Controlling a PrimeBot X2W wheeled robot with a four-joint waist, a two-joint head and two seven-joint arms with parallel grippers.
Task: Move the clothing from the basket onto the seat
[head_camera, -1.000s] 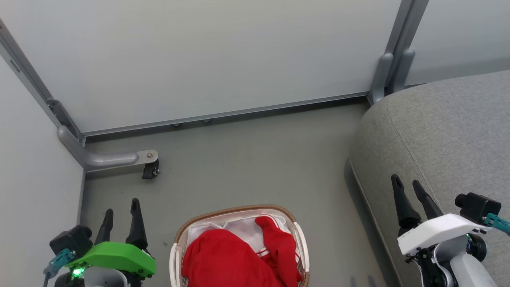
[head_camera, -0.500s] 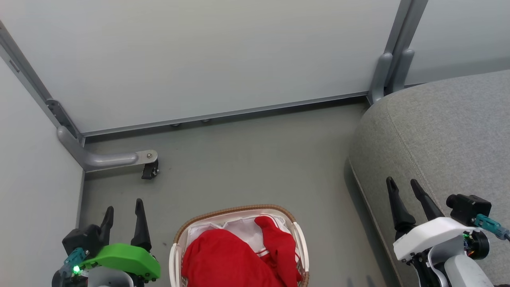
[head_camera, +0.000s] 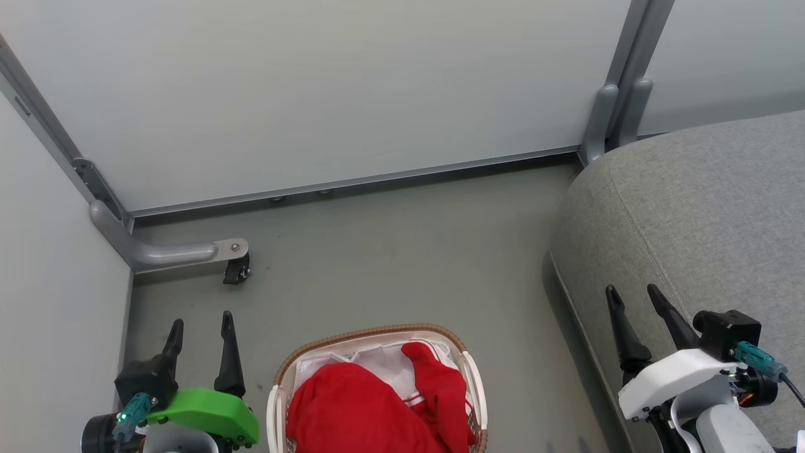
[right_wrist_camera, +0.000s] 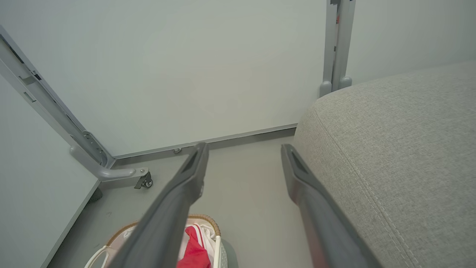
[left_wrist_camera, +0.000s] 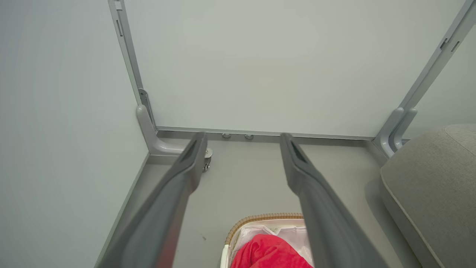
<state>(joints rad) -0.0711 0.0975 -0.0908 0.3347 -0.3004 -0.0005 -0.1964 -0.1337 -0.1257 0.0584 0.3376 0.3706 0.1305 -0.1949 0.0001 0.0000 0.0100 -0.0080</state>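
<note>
Head view: I see the clothing heaped in the basket at 6 o'clock and the seat at 3. My left gripper at 8 and right gripper at 4 are both spread, holding nothing. Left wrist: fingers apart, basket at 6. Right wrist: fingers apart, seat at 3, basket at 7.

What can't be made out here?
1. Basket near end: head view, cut off by bottom edge.
2. Clothing count: bunched red pile, pieces overlap.
3. Seat extent: runs off the right edge, head view.
4. Basket's right side, left wrist view: behind the left tool's finger.
</note>
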